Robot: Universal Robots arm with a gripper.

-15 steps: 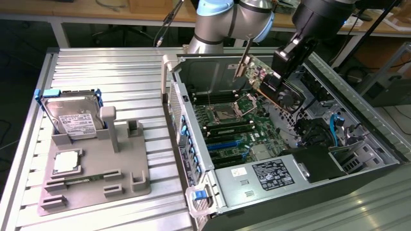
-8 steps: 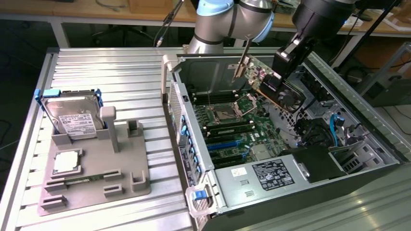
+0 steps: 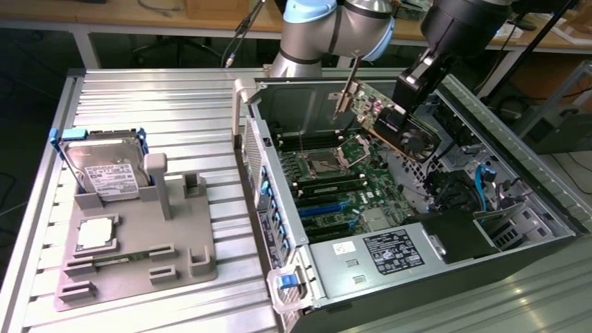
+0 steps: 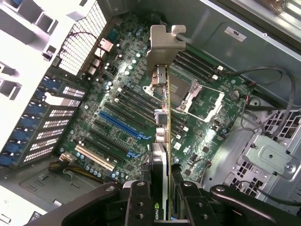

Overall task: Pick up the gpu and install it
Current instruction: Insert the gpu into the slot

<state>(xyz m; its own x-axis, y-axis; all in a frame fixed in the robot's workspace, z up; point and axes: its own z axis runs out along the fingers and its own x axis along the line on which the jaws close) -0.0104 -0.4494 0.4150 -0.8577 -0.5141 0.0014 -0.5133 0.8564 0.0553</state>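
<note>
Gpu (image 4: 162,136) edge-on in the grip of the claw (image 4: 161,200), above the motherboard (image 4: 117,120).

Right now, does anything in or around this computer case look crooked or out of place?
Only the gpu: it hangs tilted in the tool above the motherboard, not seated in any slot. The hard drive stands in its holder; nothing looks spilled or damaged.

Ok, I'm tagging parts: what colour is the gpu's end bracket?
Silver, bare metal. The bracket of the gpu shows best in the wrist view.
</note>
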